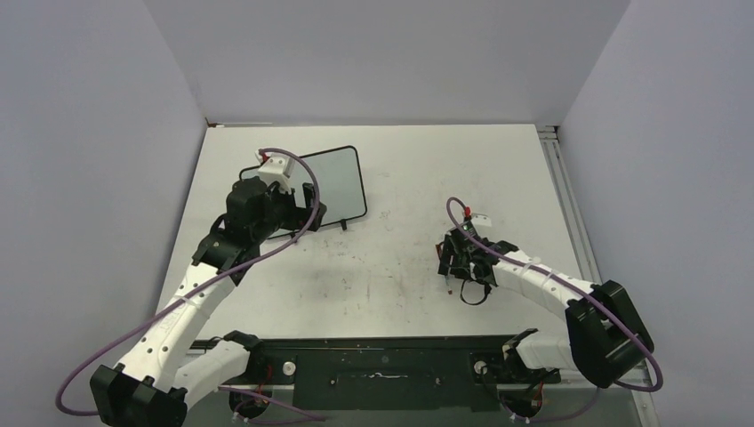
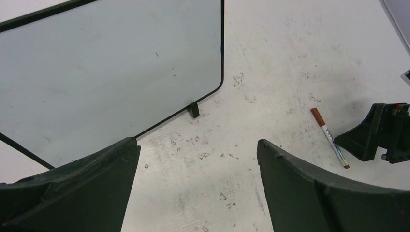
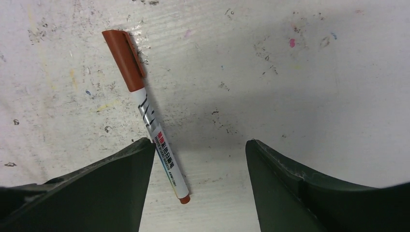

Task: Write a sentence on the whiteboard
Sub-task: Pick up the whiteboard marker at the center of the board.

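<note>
The whiteboard [image 1: 342, 178] stands on the table at the back left, pale and glossy in a thin black frame. The left wrist view shows its surface [image 2: 111, 72] and one black foot [image 2: 194, 110]. No red lettering of the sentence shows on it. My left gripper [image 1: 307, 206] is open and empty in front of the board. A white marker with a red cap [image 3: 145, 111] lies flat on the table. My right gripper [image 3: 200, 142] is open just above it, the pen beside the left finger [image 3: 121, 179]. The marker [image 2: 329, 137] and right gripper [image 1: 455, 260] also show elsewhere.
Grey walls close the table on three sides. A metal rail [image 1: 562, 187] runs along the right edge. A black mounting plate [image 1: 382, 365] with both arm bases sits at the near edge. The tabletop [image 1: 391, 267] is scuffed with old marks.
</note>
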